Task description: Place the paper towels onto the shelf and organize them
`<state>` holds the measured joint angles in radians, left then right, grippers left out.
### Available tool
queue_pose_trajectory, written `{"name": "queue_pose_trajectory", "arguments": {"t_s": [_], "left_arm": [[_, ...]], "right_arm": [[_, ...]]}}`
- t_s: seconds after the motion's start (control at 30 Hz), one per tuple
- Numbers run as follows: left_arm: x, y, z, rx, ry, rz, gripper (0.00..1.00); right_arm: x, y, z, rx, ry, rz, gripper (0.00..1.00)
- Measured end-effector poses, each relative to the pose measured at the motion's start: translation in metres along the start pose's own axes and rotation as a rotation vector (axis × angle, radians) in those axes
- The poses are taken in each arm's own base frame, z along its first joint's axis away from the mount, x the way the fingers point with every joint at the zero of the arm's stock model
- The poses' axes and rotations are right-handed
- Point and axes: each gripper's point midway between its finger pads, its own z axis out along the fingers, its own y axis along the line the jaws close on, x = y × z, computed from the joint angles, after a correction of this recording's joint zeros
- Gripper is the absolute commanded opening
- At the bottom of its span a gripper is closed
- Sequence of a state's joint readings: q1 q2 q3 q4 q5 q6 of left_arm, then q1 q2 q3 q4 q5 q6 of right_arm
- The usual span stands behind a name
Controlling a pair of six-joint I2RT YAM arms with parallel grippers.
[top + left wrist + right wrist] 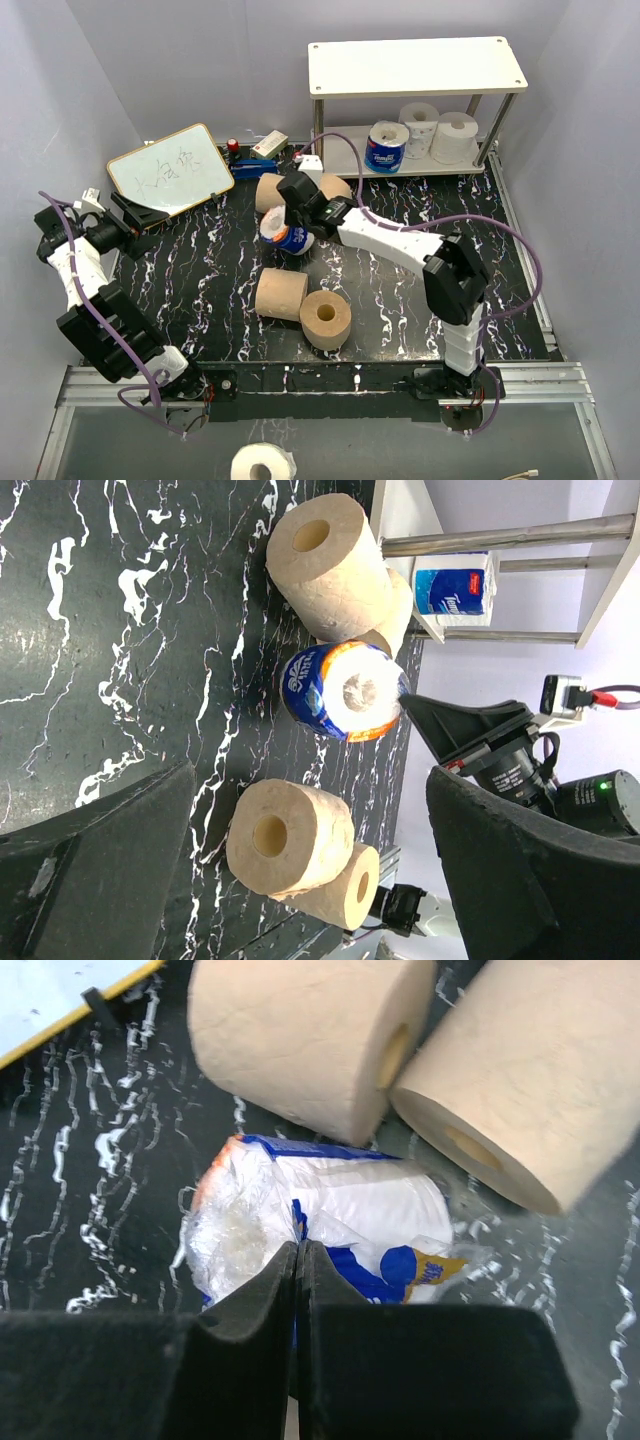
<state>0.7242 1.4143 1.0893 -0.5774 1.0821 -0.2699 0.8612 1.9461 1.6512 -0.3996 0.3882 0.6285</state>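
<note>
Lifting time for the small blue-and-white plastic-wrapped paper towel roll [285, 238], lying on its side in the middle of the black white-veined desk [200, 270], just beside two large tan-brown rolls [268, 190]. Best raised slowly and straight up: gripped only by loose film, going by the wrist view, so likely to swing or tear free if jerked. Then carry it over the tan rolls toward the small two-tier shelf [415, 65] with cream top board and silver legs. Aim for the grey lower board next to the other blue-wrapped roll [386, 147] and the two white rolls [455, 137], or go up onto the top board. Keep clear of the legs going in.

Now to the right gripper [297, 1250]: jaws pressed together, pinching a fold of clear wrapper at the roll's end, no gap visible. Over at the left gripper [138, 216]: jaws spread wide, holding nothing, touching nothing, parked by the white writing board [170, 168] with wooden frame.
</note>
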Motion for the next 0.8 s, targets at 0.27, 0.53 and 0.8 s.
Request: {"name": "queue_pose_trajectory", "arguments": {"t_s": [0.27, 0.53, 0.8], "left_arm": [[0.002, 0.002, 0.001, 0.000, 0.003, -0.009, 0.98], [0.005, 0.007, 0.003, 0.000, 0.001, -0.026, 0.98], [0.001, 0.007, 0.004, -0.001, -0.013, -0.023, 0.98]], "right_arm": [[0.029, -0.055, -0.028, 0.104, 0.043, -0.029, 0.00], [0.051, -0.090, -0.050, 0.191, 0.095, -0.057, 0.40], [0.043, -0.091, -0.061, 0.194, 0.091, -0.067, 0.55]]}}
